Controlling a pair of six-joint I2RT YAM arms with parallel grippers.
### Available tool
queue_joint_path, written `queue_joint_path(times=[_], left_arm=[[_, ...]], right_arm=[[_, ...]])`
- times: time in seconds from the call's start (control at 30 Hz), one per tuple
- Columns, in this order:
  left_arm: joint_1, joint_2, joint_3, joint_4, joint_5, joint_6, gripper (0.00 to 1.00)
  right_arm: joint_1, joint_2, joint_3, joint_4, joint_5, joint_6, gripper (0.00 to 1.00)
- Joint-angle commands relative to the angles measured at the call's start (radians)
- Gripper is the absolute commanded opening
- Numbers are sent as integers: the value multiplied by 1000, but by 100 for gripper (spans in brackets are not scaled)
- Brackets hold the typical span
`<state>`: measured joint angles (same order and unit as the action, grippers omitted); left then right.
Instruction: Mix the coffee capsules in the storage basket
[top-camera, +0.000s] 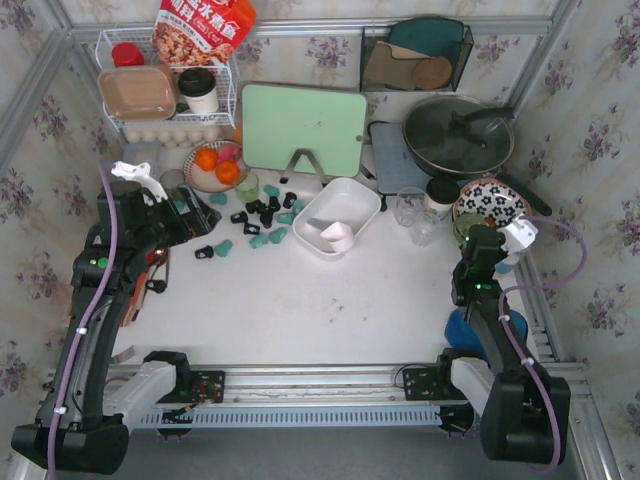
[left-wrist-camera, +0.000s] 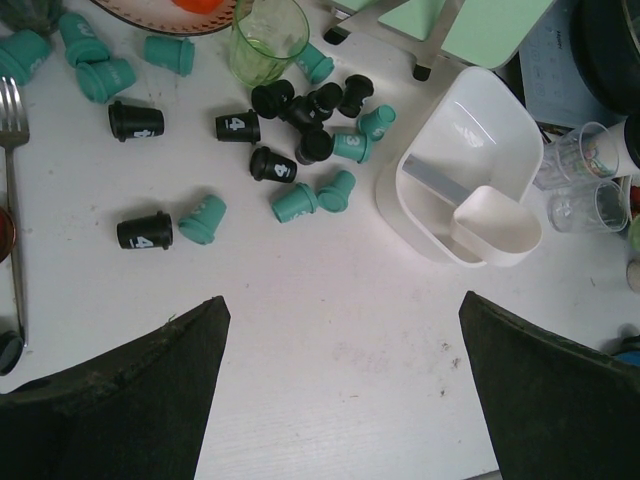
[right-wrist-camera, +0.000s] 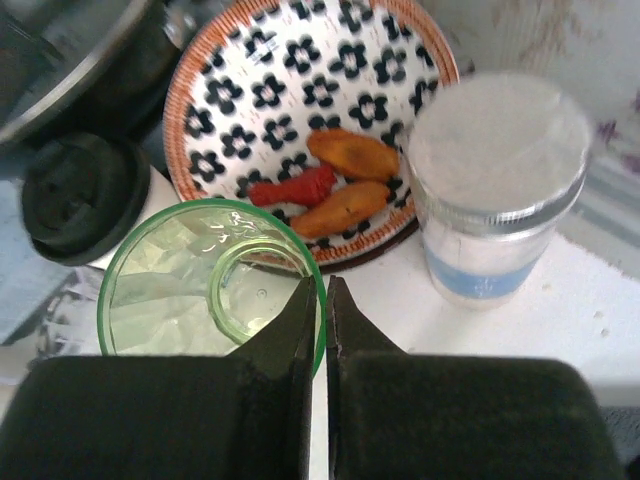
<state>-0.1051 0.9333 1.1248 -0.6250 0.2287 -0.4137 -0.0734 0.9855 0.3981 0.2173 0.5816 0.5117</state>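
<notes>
Several black and teal coffee capsules (top-camera: 262, 215) lie scattered on the white table, left of the storage basket (top-camera: 370, 205). In the left wrist view the capsules (left-wrist-camera: 300, 110) form a loose cluster, with a black one (left-wrist-camera: 145, 230) and a teal one (left-wrist-camera: 203, 218) nearer. The white basket (left-wrist-camera: 520, 120) holds a white scoop (left-wrist-camera: 495, 225) and no capsules that I can see. My left gripper (left-wrist-camera: 342, 300) is open and empty above bare table, left of the capsules in the top view (top-camera: 185, 218). My right gripper (right-wrist-camera: 325, 283) is shut, far right (top-camera: 480, 240).
A green cup (left-wrist-camera: 268, 40) and a plate of oranges (top-camera: 215, 165) stand behind the capsules. A fork (left-wrist-camera: 10, 130) lies at the left. A green board (top-camera: 303, 128), pan (top-camera: 458, 135) and clear glasses (top-camera: 410, 207) stand behind. Under the right gripper are a green glass (right-wrist-camera: 200, 280), patterned bowl (right-wrist-camera: 300, 110) and jar (right-wrist-camera: 497, 180).
</notes>
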Motion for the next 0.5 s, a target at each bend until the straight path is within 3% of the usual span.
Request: queue_joint_path(times=[0.0, 0.27, 0.47], left_arm=[[1, -4, 0, 26, 10, -7, 100], [1, -8, 0, 25, 3, -2, 100], [1, -10, -1, 24, 10, -6, 100]], right_arm=[[5, -69, 71, -54, 16, -79, 0], [10, -65, 111, -175, -60, -71, 0], [9, 70, 77, -139, -120, -72, 0]])
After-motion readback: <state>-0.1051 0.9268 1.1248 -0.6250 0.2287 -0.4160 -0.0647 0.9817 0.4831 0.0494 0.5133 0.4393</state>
